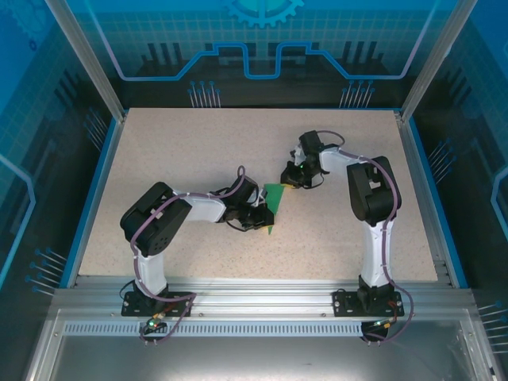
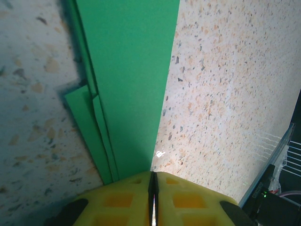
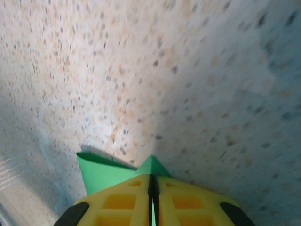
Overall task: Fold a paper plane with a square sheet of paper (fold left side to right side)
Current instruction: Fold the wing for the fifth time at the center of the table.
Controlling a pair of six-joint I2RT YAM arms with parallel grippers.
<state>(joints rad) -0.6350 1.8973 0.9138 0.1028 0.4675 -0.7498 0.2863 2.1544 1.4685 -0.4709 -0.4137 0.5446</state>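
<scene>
The green paper [image 2: 131,84] sits mid-bench [image 1: 159,159], folded into a narrow, layered strip, so the plane looks well advanced. The left end effector [image 2: 153,183] is clamped on its near end and the right end effector [image 3: 153,181] is at its far tip. Final creasing probably remains.

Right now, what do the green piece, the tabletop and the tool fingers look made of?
Folded green paper: thin matte paper, judging by the sharp creases and stacked layer edges.
Tabletop: speckled beige, stone-look surface, probably laminate; a small glare spot hints at a slight sheen.
Left tool's fingers: yellow plastic, moulded or printed, with square recesses.
</scene>
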